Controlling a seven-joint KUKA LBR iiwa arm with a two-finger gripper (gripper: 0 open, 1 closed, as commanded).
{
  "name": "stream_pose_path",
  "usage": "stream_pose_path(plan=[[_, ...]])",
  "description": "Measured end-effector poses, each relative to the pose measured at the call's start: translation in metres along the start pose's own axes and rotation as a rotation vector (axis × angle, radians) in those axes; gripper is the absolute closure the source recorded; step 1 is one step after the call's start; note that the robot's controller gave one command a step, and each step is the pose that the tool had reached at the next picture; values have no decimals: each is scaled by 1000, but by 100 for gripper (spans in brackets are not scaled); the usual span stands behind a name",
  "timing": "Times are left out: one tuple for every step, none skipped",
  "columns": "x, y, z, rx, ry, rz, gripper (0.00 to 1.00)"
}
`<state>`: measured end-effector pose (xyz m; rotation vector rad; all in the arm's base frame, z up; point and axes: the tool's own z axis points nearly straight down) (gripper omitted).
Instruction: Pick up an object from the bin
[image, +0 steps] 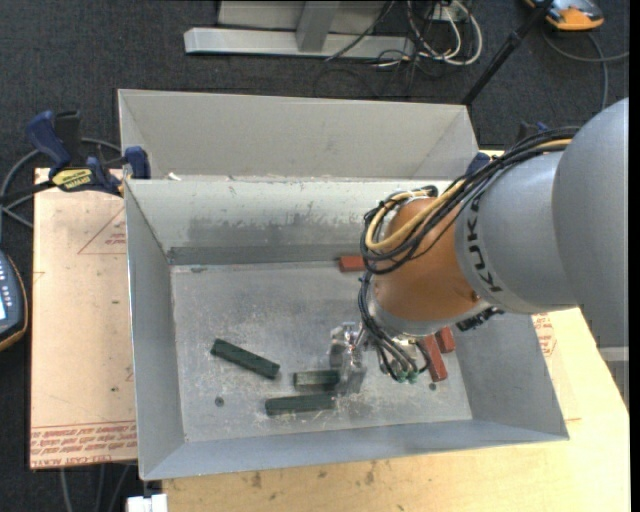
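Lying on the floor of the grey bin (150, 330) toward its front, a short dark green bar (314, 379) has its right end at the gripper (348, 368). Whether the gripper is open or grips the bar cannot be told. A longer green bar (298, 404) lies just in front and a tilted green bar (245, 359) to the left. A red-brown block (350, 263) sits by the back wall.

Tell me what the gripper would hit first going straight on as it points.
Probably the right end of the short dark green bar, just below the gripper. Depth is unclear, so it may instead touch the bin floor beside it.
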<state>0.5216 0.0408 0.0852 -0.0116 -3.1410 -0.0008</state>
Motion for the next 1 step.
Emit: stream_pose_path(plan=[[-4, 6, -122, 0, -10, -176, 100]])
